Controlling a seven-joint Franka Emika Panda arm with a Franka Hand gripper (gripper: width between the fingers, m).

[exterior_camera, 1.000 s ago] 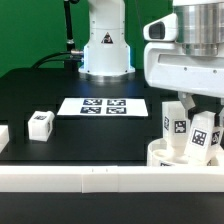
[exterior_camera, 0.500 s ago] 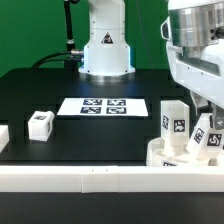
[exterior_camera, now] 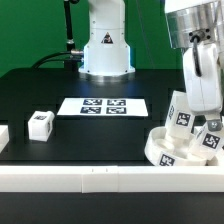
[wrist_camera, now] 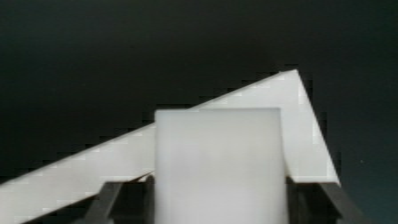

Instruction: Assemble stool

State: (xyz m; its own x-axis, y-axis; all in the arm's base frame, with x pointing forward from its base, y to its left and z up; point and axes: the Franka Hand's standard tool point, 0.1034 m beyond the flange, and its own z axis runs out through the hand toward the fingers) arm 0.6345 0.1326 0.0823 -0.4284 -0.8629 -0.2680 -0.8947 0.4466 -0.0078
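Note:
The round white seat (exterior_camera: 166, 151) sits tilted at the exterior view's right, by the front rail. Two tagged legs stand in it. One leg (exterior_camera: 180, 110) leans toward the right. My gripper (exterior_camera: 207, 122) reaches down at a slant onto that leg (exterior_camera: 211, 140) and is shut on it. In the wrist view this white leg (wrist_camera: 217, 150) fills the gap between my dark fingers (wrist_camera: 118, 203), with my gripper (wrist_camera: 217, 197) closed around it. A third tagged leg (exterior_camera: 40, 124) lies loose on the black table at the left.
The marker board (exterior_camera: 102, 105) lies flat in the table's middle. A white border rail (exterior_camera: 90, 180) runs along the front edge. The robot base (exterior_camera: 105, 45) stands at the back. A white slanted surface (wrist_camera: 107, 165) crosses behind the held leg in the wrist view.
My arm has swung to the exterior view's right and tilted. The seat and its two legs have tipped and shifted with it.

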